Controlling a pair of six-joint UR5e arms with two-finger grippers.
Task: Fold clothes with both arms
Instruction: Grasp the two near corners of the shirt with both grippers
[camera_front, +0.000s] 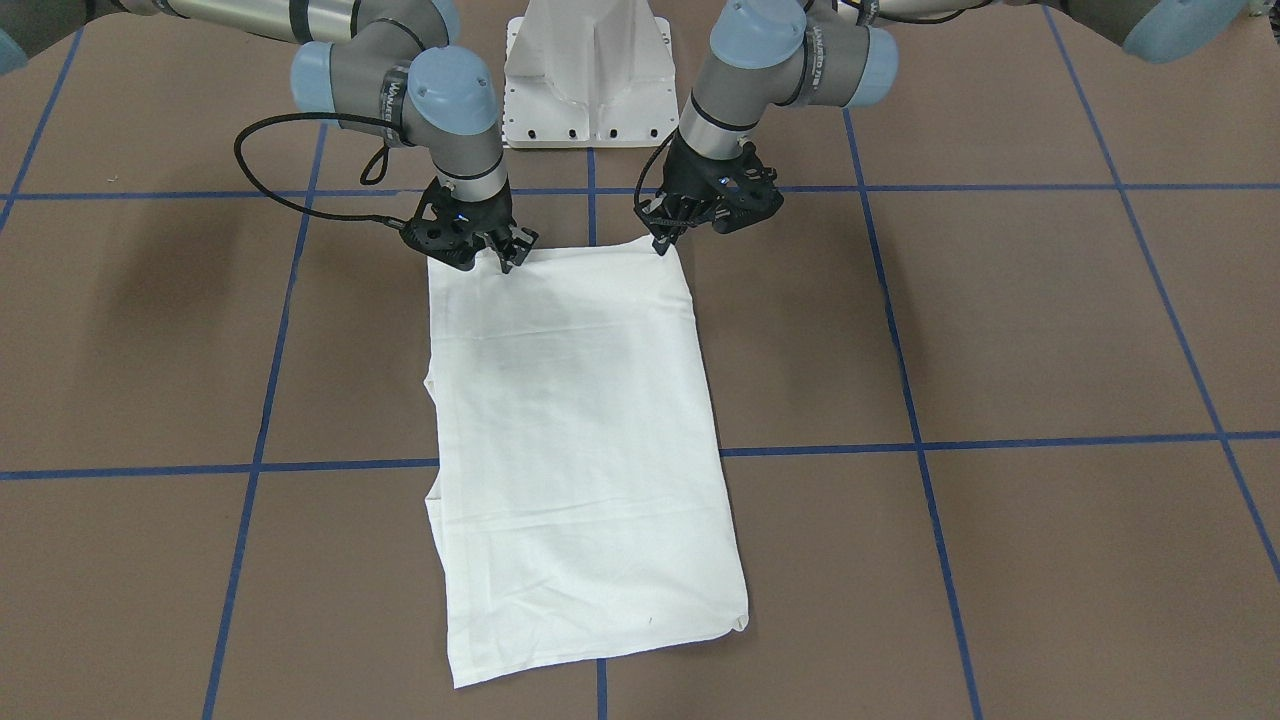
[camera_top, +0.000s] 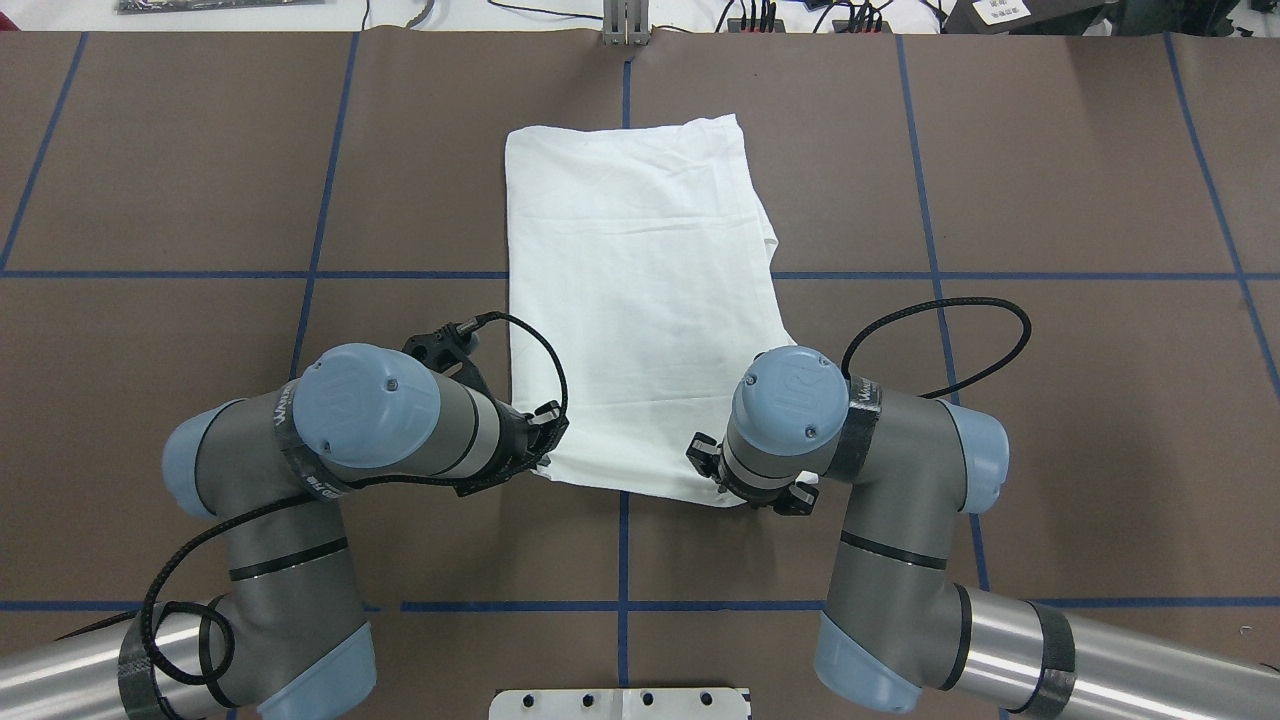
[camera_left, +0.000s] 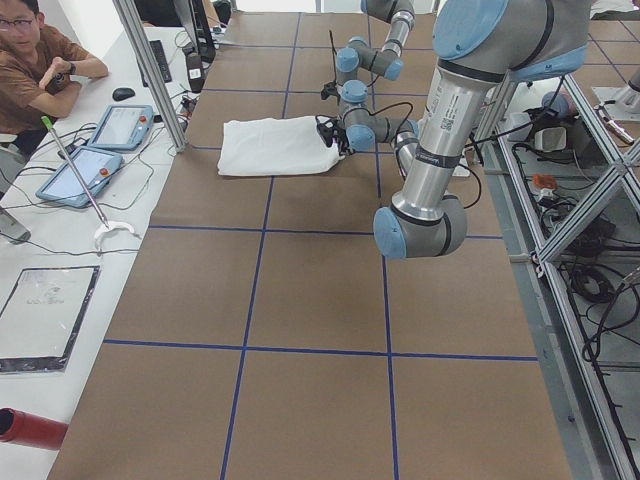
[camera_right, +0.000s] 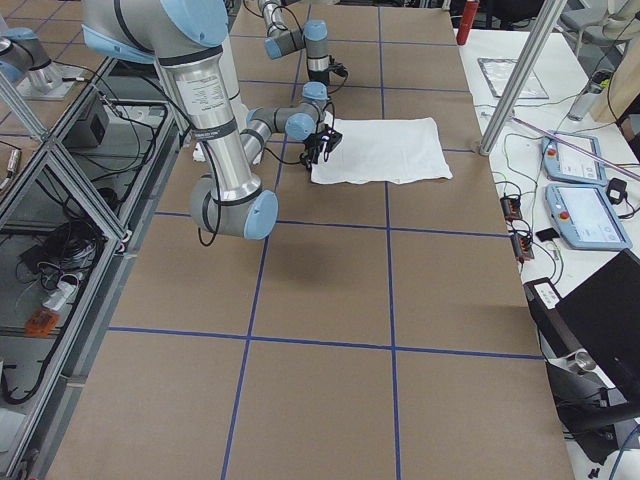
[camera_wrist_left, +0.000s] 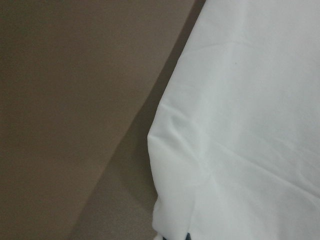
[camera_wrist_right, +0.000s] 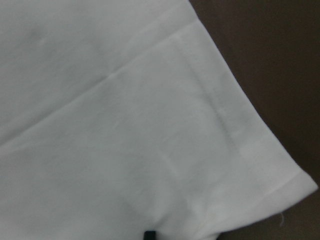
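Observation:
The white shirt (camera_front: 580, 420) (camera_top: 640, 300) lies on the brown table as a long folded rectangle, its length running away from the robot. My left gripper (camera_front: 663, 245) sits at the near corner on the robot's left, fingers closed on the cloth edge (camera_top: 545, 455). At the other near corner, my right gripper (camera_front: 507, 262) is closing on the hemmed edge (camera_top: 745, 495). Both wrist views show white cloth (camera_wrist_left: 240, 125) (camera_wrist_right: 125, 125) and brown table, a dark fingertip just showing at the bottom. No printed text, collar or label shows.
The white pedestal (camera_front: 590, 80) stands just behind the grippers. Blue tape lines (camera_front: 900, 445) grid the table. A side bench holds tablets (camera_left: 85, 160) and a red cylinder (camera_left: 30, 428), with a seated person (camera_left: 40, 60) beside it.

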